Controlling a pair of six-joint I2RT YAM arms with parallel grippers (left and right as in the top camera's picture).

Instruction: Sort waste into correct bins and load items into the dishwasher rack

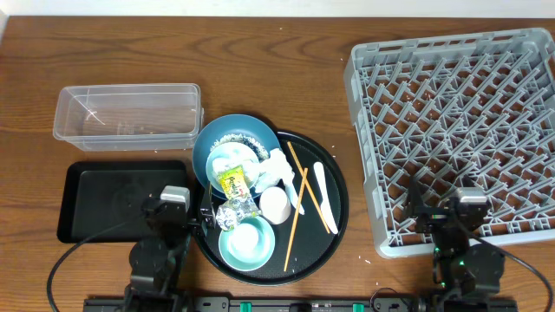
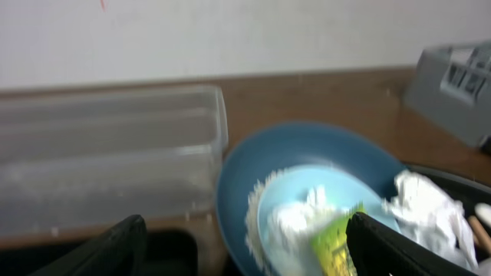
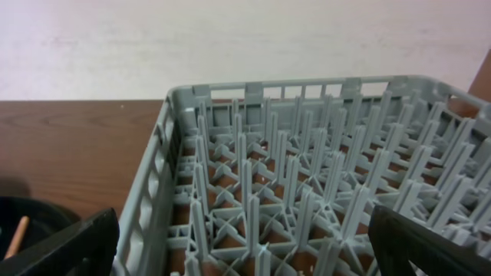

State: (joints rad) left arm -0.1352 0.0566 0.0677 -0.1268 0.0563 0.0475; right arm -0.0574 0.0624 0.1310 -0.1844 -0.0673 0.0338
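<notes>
Wooden tabletop (image 1: 260, 52) is holding everything unsorted. Both the left gripper (image 2: 245, 253) and right gripper (image 3: 245, 257) are hanging spread wide, empty. Crumpled tissue (image 1: 276, 165) is lying on the round tray (image 1: 308, 251) at twelve o'clock; the left is probably needing to reach forward and close on it.

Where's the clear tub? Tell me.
Overhead view: the clear tub sits upper left, just above the black rectangular tray, left of the dark-blue plate.
</notes>
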